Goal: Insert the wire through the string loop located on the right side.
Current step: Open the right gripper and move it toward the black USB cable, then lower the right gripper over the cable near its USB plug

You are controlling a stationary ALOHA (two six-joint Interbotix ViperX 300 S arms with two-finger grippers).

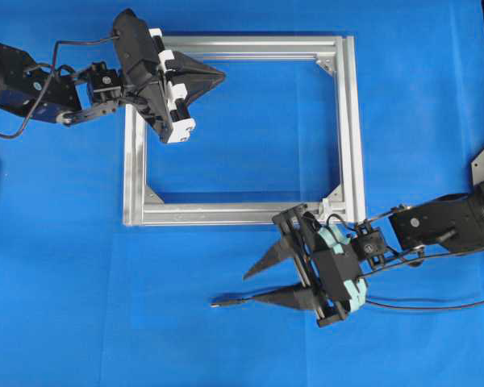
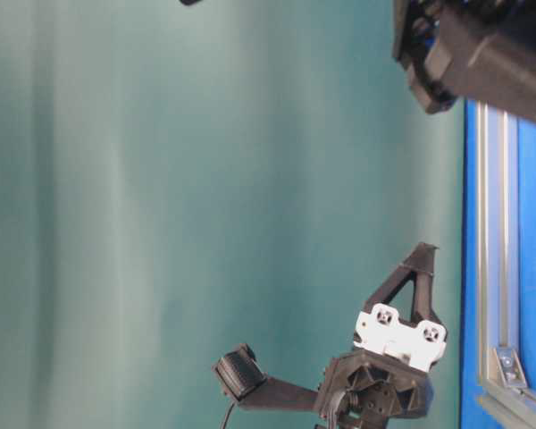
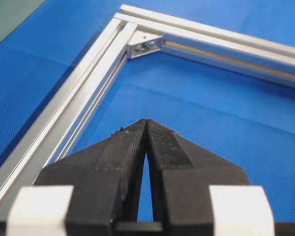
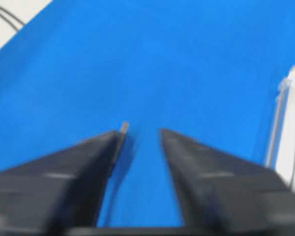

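Black and wedge-shaped, the right gripper (image 1: 256, 285) is the nearest thing in the overhead view. It hovers low over the blue table cover (image 1: 64, 306), below the lower right corner of the aluminium frame (image 1: 351, 121). Its two fingers stand apart with bare cloth between them, so it is open and holds nothing. The wire (image 1: 436, 305) lies on the cloth, coming in from the right edge and passing under the gripper body; its plug tip (image 1: 218, 303) lies just beside the lower finger, pointing left. A small white piece at the lower right corner of the frame is probably the string loop (image 1: 335, 193), though it is too small to read clearly. The left gripper (image 1: 222, 76) is well apart, over the top left part of the frame, with its fingers pressed together and empty.

The table-level view shows the left gripper (image 2: 424, 250) in front of a green wall, but neither wire nor loop.

The left wrist view confirms the closed fingers (image 3: 130, 147), tips meeting above the cloth inside the frame, near a corner bracket (image 3: 146, 44).

The right wrist view is blurred. Its fingers (image 4: 187, 152) are apart, and the plug tip (image 4: 124, 127) shows at the end of the left one, seemingly just inside the gap.

In my judgement the task is at its beginning: the wire is not yet picked up and nothing passes through the loop. Grasping, carrying and threading are all left.
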